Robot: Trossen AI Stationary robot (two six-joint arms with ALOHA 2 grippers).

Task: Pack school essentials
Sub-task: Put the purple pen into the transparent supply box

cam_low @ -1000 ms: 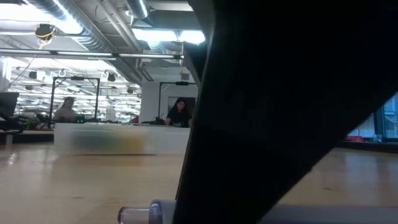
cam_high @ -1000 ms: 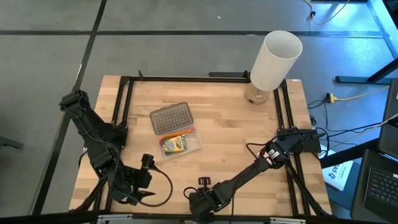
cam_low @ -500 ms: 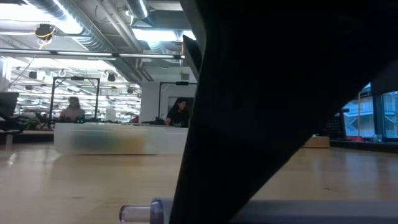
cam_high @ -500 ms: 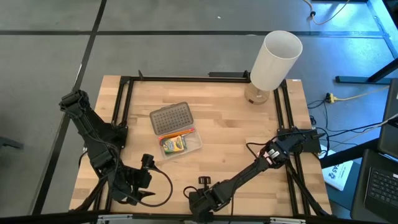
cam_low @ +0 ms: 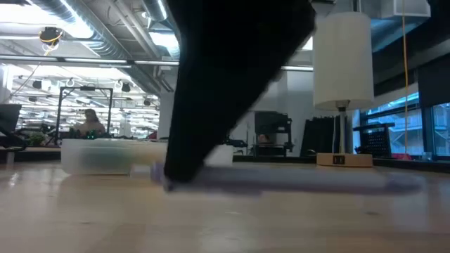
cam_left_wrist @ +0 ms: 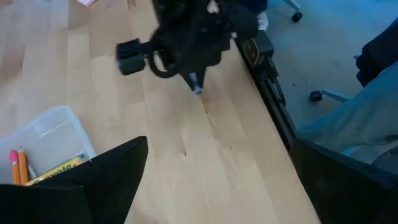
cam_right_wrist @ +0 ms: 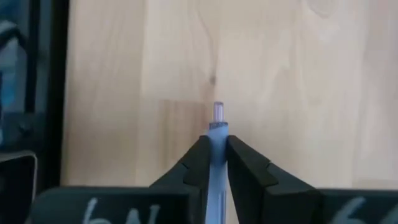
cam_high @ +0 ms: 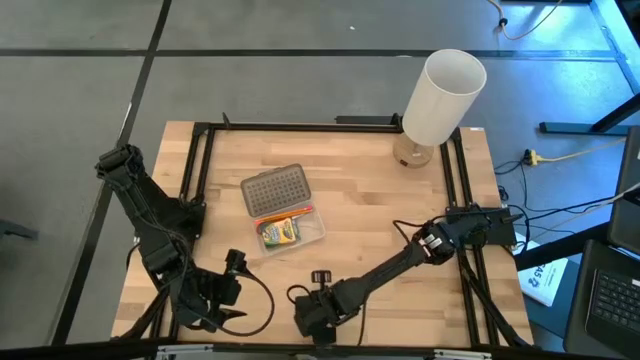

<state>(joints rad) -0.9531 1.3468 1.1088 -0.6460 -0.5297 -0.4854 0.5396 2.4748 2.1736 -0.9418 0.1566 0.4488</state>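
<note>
My right gripper (cam_high: 318,318) hangs over the table's near edge, shut on the slim grey pen (cam_right_wrist: 217,134). The low view shows that pen (cam_low: 281,180) as a blurred level bar behind the dark arm. The clear case (cam_high: 292,229) sits mid-table holding the green-and-yellow crayon box (cam_high: 280,232) and two orange pencils (cam_left_wrist: 18,165). Its dimpled grey lid (cam_high: 273,190) lies just beyond it. My left gripper (cam_high: 225,312) waits open near the table's near-left corner. Scissors and pink pad are not visible. My right gripper pinches the pen between its two fingers (cam_right_wrist: 200,160). The pen's clear-tipped end (cam_right_wrist: 217,112) sticks out a little past the fingertips. The fingers point down at the table. The pen lies level in the low view; whether it clears the wood cannot be told.
A tall white cylinder on a stand (cam_high: 440,95) stands at the far right. A black frame rail (cam_high: 200,170) borders the board. Bare wood (cam_high: 380,230) lies between the case and the right arm. People sit far off in the room (cam_low: 90,121).
My right gripper has moved a little toward the table's left and away from the near edge, closing on the pen. In the low view the pen has gone from the bottom of the picture to higher up and farther off.
</note>
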